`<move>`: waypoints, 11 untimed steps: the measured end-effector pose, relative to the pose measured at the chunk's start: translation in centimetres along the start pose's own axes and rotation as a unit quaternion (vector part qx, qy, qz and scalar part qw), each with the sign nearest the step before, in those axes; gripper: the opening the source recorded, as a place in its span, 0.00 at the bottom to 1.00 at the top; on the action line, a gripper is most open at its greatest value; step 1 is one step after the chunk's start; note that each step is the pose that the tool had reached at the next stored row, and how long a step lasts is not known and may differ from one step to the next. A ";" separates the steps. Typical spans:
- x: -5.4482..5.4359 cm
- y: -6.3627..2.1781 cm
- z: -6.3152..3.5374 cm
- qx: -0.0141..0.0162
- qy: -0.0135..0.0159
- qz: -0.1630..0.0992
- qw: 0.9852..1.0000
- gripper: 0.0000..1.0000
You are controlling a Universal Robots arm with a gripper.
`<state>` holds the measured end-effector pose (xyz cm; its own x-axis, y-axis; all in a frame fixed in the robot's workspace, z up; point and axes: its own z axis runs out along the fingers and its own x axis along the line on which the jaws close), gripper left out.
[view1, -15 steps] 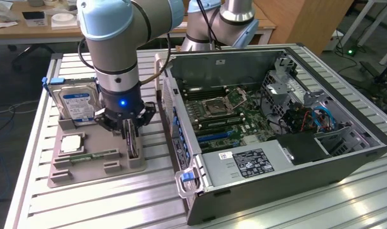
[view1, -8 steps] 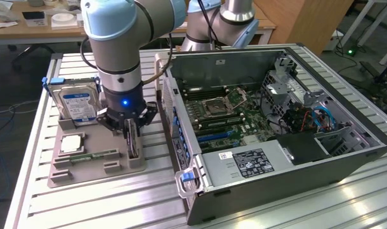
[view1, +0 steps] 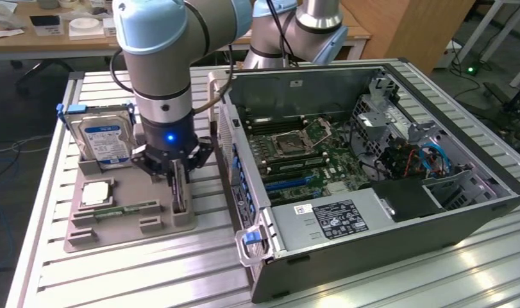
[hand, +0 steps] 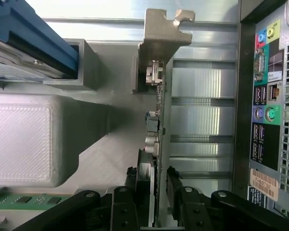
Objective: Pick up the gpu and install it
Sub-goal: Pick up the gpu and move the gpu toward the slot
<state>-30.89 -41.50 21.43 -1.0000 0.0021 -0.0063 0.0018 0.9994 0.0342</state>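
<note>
Gripper (view1: 175,172) pinching the gpu (view1: 179,192) on its tray (view1: 123,226).
Exterior view: the gpu stands on edge in a slot along the tray's edge nearest the open computer case (view1: 285,90), with the arm directly above it. Wrist view: both fingers (hand: 176,185) press the card's flat faces, its silvery bracket at the far end. It looks light, stiff and fragile, and is best held by its faces mid-length.

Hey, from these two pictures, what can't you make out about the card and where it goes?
- gpu faces: the wrist view shows it edge-on; in the exterior view the gripper, jaws shut on it, covers its top.
- Its seat in the tray: too small in the exterior view.
- Expansion slots in the case: exterior view, too small to tell which is free.
</note>
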 end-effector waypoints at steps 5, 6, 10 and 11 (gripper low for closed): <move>-0.2 -0.07 0.00 -0.004 0.004 0.000 1.000 0.39; -0.2 -0.06 0.00 -0.004 0.004 0.000 1.000 0.39; -0.2 -0.06 0.00 -0.004 0.004 0.000 1.000 0.39; -0.2 -0.06 0.00 -0.004 0.004 0.000 1.000 0.39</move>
<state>-30.65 -41.57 21.44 -1.0000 0.0022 0.0015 0.0022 0.9991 0.0413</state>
